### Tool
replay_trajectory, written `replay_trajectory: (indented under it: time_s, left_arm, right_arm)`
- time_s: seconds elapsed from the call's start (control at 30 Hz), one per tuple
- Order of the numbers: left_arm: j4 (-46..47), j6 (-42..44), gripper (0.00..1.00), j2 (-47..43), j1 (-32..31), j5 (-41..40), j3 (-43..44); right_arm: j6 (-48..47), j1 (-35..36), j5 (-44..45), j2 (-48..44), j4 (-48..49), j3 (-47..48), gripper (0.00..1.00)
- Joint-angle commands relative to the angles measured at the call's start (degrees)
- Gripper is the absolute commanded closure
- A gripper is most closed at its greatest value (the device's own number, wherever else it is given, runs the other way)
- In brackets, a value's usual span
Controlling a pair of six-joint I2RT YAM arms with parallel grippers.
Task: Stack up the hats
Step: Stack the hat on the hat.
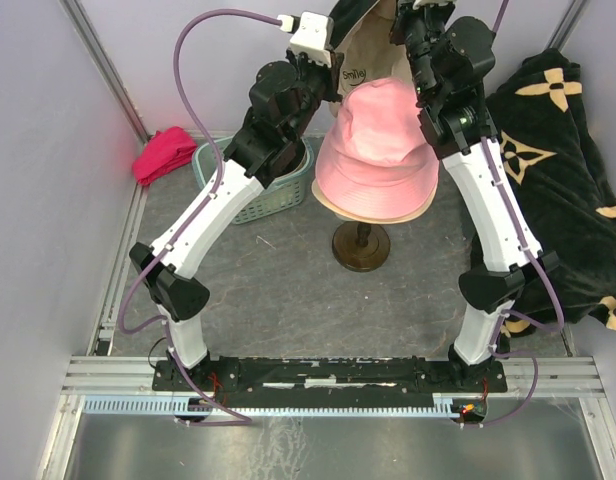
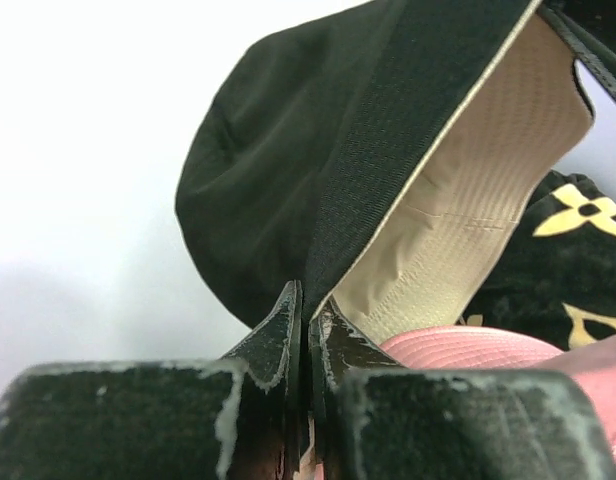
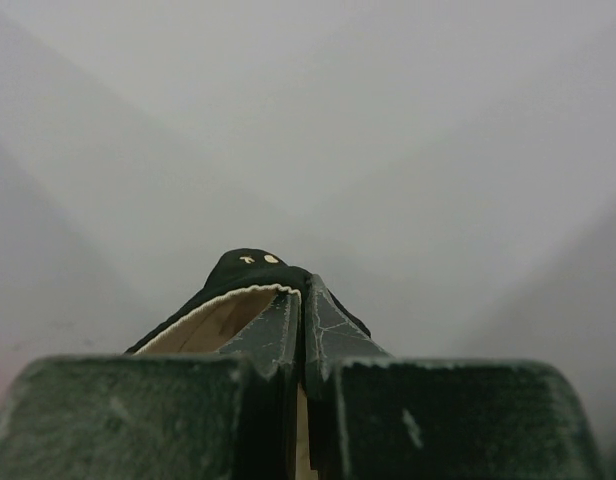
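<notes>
Two end effectors are seen raised above the far part of the surface, and a black hat with a cream lining is held up between them. The left end effector is clamped on the brim of the black hat, the jaws pressed together with only the fabric edge between them. The right end effector is likewise closed tight on the hat's brim, and the cream lining is seen just beside its left finger. The black hat is suspended in the air over a pink hat, apart from it. The pink hat is set on a stand near the middle of the surface, and the brim of a cream hat shows beneath it. A green basket is placed toward the far left, behind the left arm. A magenta cloth is bunched in the far left corner. A black cloth with beige flower marks is heaped along the right edge.
</notes>
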Motion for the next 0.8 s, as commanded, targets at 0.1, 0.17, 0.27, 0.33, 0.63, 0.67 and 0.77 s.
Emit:
replay_trajectory:
  time_s: [0.1, 0.17, 0.27, 0.33, 0.63, 0.67, 0.77]
  left_arm:
    - [6.3, 4.0, 0.97, -1.3, -0.6, -4.6, -0.9]
    - [7.2, 4.3, 0.97, -1.7, -0.7, -4.9, -1.4]
    - [9.5, 5.2, 0.97, -3.0, -1.0, -5.8, -3.6]
    - [11.4, 5.7, 0.97, -4.2, -1.2, -6.1, -5.5]
    - [19.0, 8.0, 0.97, -8.6, -2.5, -7.0, -12.2]
    - [19.3, 8.1, 0.97, -8.8, -2.6, -7.0, -12.1]
    - [20.7, 8.5, 0.97, -9.4, -3.0, -7.1, -12.8]
  right_arm:
    - [-2.4, 0.2, 0.9, -4.6, 4.9, -0.6, 0.98]
    - [-2.6, 0.2, 0.8, -4.9, 5.0, -0.9, 0.98]
    - [-3.2, 0.1, 0.8, -5.7, 5.2, -1.9, 0.98]
    - [-3.7, 0.1, 0.9, -6.9, 6.0, -3.7, 0.98]
    - [-4.7, 0.2, 1.1, -11.6, 9.0, -10.3, 0.98]
    - [-4.9, 0.2, 1.2, -11.9, 9.2, -10.7, 0.98]
    - [-5.1, 0.1, 1.5, -13.1, 10.0, -12.2, 0.98]
